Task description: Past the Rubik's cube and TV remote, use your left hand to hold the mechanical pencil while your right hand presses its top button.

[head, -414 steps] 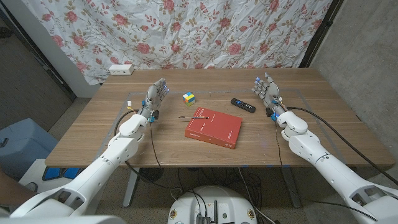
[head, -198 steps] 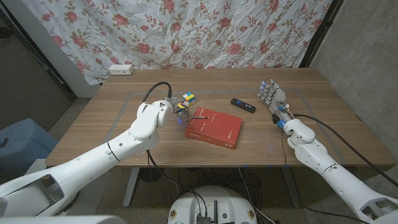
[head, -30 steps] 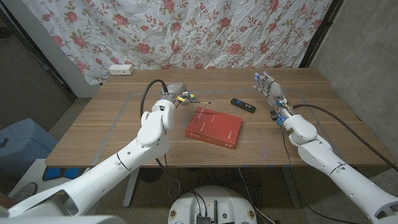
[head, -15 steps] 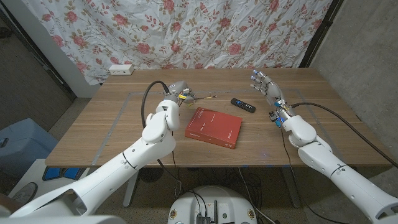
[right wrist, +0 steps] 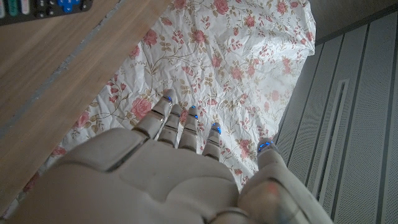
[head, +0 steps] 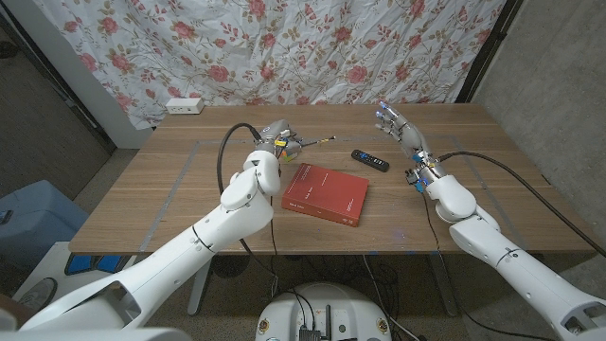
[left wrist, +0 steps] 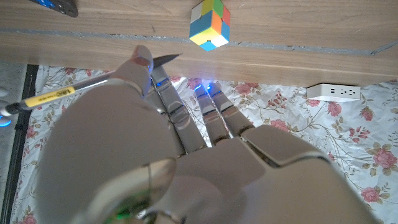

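Note:
My left hand [head: 277,136] is raised above the table's far middle and pinches the mechanical pencil [head: 317,141], which sticks out sideways toward my right hand. In the left wrist view the pencil [left wrist: 59,95] with its yellow label lies across my fingers [left wrist: 186,118], and the Rubik's cube [left wrist: 210,23] sits on the table beyond them. The black TV remote [head: 370,159] lies between the two hands. My right hand [head: 398,128] hangs above the table beyond the remote, fingers spread, holding nothing, a short gap from the pencil's free end.
A red book [head: 327,192] lies flat in the table's middle, nearer than the hands. A white power strip [head: 185,105] sits at the far left edge. A floral curtain hangs behind the table. The remote's end [right wrist: 37,7] shows in the right wrist view.
My left hand has picked the pencil up and moved to the right. My right hand has moved left and farther back, nearing the pencil's end.

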Action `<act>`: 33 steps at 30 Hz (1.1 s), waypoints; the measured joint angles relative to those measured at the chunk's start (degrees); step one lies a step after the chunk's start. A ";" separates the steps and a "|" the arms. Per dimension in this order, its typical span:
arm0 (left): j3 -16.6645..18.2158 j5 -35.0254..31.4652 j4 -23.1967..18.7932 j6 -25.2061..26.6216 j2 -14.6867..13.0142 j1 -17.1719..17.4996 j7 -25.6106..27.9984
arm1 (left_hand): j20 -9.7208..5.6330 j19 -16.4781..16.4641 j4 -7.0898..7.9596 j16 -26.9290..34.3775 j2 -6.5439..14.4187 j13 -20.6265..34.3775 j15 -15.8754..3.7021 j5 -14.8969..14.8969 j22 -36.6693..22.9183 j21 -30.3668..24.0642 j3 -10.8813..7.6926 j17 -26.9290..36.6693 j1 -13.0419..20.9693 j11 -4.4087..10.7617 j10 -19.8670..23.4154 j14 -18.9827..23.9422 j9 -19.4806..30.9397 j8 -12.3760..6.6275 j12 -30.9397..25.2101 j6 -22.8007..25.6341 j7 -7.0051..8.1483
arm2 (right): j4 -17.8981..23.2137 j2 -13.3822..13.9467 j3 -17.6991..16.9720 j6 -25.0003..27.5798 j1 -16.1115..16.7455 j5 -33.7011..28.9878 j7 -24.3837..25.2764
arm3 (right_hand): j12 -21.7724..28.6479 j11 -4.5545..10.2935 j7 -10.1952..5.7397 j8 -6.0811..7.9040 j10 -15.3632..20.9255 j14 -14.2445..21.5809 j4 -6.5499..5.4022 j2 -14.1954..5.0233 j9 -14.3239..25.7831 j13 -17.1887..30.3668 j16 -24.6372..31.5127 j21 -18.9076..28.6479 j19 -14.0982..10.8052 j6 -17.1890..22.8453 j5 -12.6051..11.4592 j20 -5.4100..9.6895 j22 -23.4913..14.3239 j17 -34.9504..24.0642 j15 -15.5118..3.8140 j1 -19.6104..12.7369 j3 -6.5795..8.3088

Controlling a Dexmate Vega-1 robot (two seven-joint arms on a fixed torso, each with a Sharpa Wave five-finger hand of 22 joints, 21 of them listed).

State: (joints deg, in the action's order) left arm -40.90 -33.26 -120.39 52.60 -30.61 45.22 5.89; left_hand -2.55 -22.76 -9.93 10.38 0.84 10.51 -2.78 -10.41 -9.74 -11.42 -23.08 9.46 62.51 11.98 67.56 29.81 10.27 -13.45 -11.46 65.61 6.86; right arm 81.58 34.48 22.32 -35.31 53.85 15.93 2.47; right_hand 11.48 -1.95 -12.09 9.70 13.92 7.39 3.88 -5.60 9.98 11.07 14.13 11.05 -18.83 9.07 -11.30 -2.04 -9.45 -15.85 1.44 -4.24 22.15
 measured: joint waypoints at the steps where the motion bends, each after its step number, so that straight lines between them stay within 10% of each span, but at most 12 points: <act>1: -0.07 0.80 0.12 0.00 0.15 -0.15 0.72 | 0.00 0.00 0.13 0.00 0.00 0.00 -0.11 0.00 0.00 0.00 0.13 0.00 0.00 0.00 0.00 0.11 0.01 0.00 0.00 0.00 0.00 | -0.19 -0.11 0.07 -0.54 -0.12 -0.54 0.21 | 0.00 0.00 -0.23 0.00 0.00 0.00 0.00 0.00 0.00 0.00 0.00 0.00 0.00 -0.23 0.00 0.00 0.00 0.00 0.00 0.00 0.00; 33: 0.83 18.97 2.53 -1.79 4.59 -1.32 14.66 | 0.00 0.00 0.24 -0.24 0.54 0.00 -0.19 0.02 0.01 0.00 0.71 0.00 0.08 0.00 0.00 0.19 0.30 0.65 0.44 -0.01 0.01 | -3.21 -2.60 1.81 -6.61 -2.17 -12.63 5.33 | 0.20 -0.97 -0.50 0.06 0.46 0.31 0.40 0.00 0.00 0.28 0.28 -0.26 0.97 -8.27 0.00 0.29 0.00 -0.81 0.29 0.00 0.08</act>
State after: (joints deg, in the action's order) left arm -40.06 -14.29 -117.86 50.81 -26.02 43.90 20.55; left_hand -2.56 -22.75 -9.69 10.15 1.38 10.50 -2.97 -10.39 -9.74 -11.42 -22.37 9.46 62.60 11.98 67.55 30.00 10.57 -12.80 -11.01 65.60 6.87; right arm 78.37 31.88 24.12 -41.92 51.68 3.30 7.80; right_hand 11.68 -2.92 -12.58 9.76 14.39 7.70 4.28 -5.60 9.98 11.35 14.41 10.79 -17.86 0.79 -11.30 -1.75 -9.45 -16.65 1.73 -4.24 22.23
